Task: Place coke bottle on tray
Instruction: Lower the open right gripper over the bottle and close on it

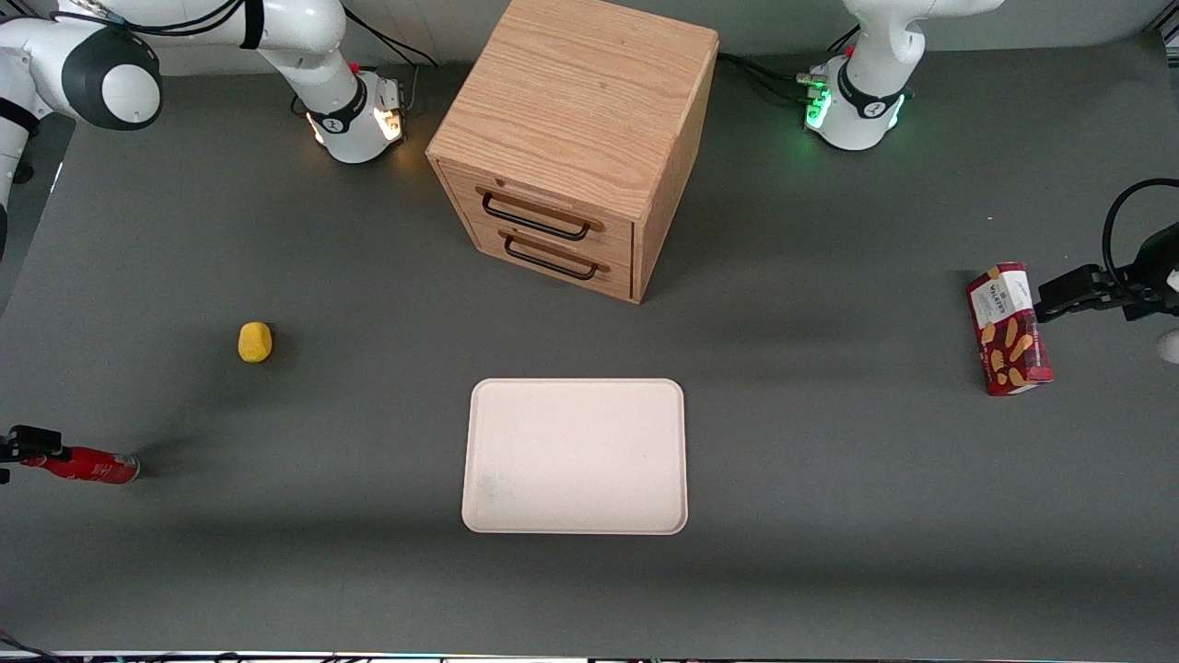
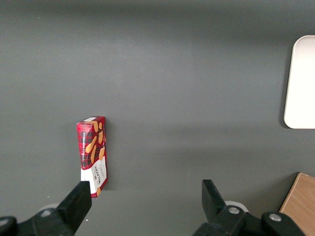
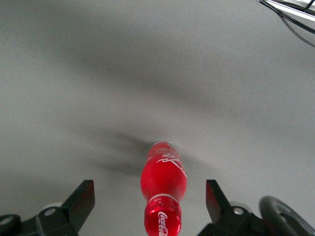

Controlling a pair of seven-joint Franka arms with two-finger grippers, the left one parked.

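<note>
Front view: the coke bottle (image 1: 90,466) stands upright on the grey desk (image 1: 829,442) at the working arm's end. The gripper (image 3: 150,196) straddles it, fingers spread wide, gripping nothing. A yellow lump (image 1: 255,342) sits nearby. Bare desk separates bottle and tray (image 1: 576,456); a wooden drawer cabinet (image 1: 576,138) stands farther from the camera.

A wooden drawer cabinet (image 1: 576,138), a yellow lump (image 1: 255,342) and a wafer box (image 1: 1009,329) stand apart.
</note>
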